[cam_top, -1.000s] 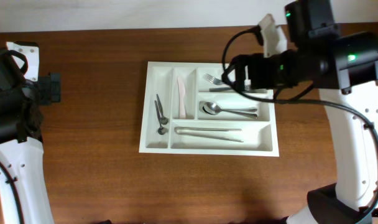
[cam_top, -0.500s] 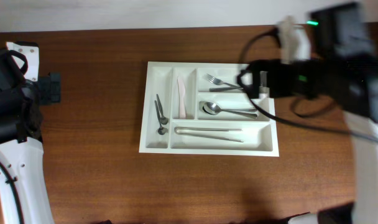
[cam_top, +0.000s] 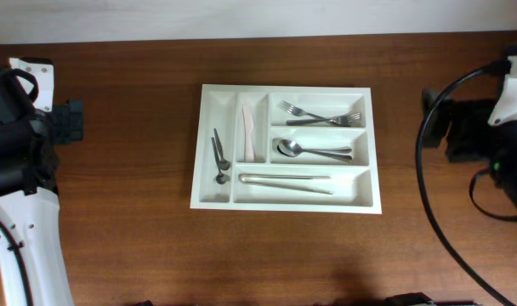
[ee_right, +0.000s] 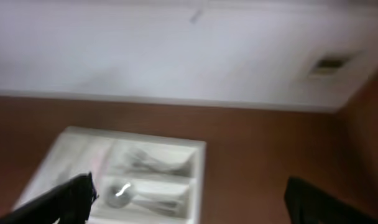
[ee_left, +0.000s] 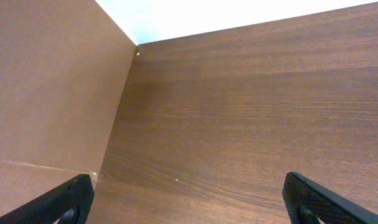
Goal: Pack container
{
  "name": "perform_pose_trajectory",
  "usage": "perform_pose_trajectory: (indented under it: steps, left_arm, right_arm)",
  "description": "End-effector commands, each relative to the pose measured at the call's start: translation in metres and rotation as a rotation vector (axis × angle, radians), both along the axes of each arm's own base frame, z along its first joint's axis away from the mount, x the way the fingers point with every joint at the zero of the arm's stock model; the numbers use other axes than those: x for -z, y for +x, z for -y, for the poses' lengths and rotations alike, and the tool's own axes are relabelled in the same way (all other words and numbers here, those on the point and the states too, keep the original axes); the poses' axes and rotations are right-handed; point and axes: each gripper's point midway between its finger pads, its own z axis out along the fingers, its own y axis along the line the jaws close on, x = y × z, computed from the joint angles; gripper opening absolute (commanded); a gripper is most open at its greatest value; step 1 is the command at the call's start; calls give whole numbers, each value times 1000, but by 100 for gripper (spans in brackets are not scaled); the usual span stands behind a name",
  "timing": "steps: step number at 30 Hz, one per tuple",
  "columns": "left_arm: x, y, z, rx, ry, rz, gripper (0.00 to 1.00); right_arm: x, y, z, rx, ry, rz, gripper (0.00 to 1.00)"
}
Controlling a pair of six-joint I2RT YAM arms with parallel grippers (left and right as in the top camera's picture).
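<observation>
The white cutlery tray (cam_top: 206,194) lies in the middle of the table and shows blurred in the right wrist view (ee_right: 198,180). It holds two forks (cam_top: 320,116), spoons (cam_top: 309,151), a long utensil (cam_top: 286,181), a pale knife (cam_top: 250,132) and small dark utensils (cam_top: 219,157). My left gripper (ee_left: 189,208) is open and empty over bare wood at the table's far left. My right gripper (ee_right: 189,202) is open and empty, pulled back to the right of the tray.
The left arm (cam_top: 20,127) is at the left edge and the right arm (cam_top: 488,136) at the right edge with its black cable looping forward. A pale wall (ee_right: 176,50) runs behind the table's back edge.
My right arm has swung away from above the tray's top-right compartment to the table's right edge. The forks lie in that compartment. The left arm has not moved.
</observation>
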Motion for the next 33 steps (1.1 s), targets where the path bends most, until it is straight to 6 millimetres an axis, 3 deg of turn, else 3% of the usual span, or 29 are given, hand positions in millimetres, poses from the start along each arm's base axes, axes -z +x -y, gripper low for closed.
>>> perform_pose_trajectory:
  steps: [1,3,5,13,20,28,33]
  left_arm:
    - [-6,0,-1,1,14,7,99]
    - [-6,0,-1,1,14,6,99]
    - [-6,0,-1,1,14,6,99]
    - [-6,0,-1,1,14,6,99]
    - [-6,0,-1,1,14,6,99]
    - [-6,0,-1,1,14,6,99]
    - [-6,0,-1,1,14,6,99]
  right_arm:
    - [12,-5,33,159,-103,54,99]
    - [22,-9,33,161,-94,103,99]
    - [45,-18,34,161,-93,109,99]
    - [172,-58,37,149,-103,27,99]
    - [262,-61,27,93,-61,2,99]
    - [333,-66,34,112,-31,-113,98]
    - [354,-69,34,113,-32,-134,99]
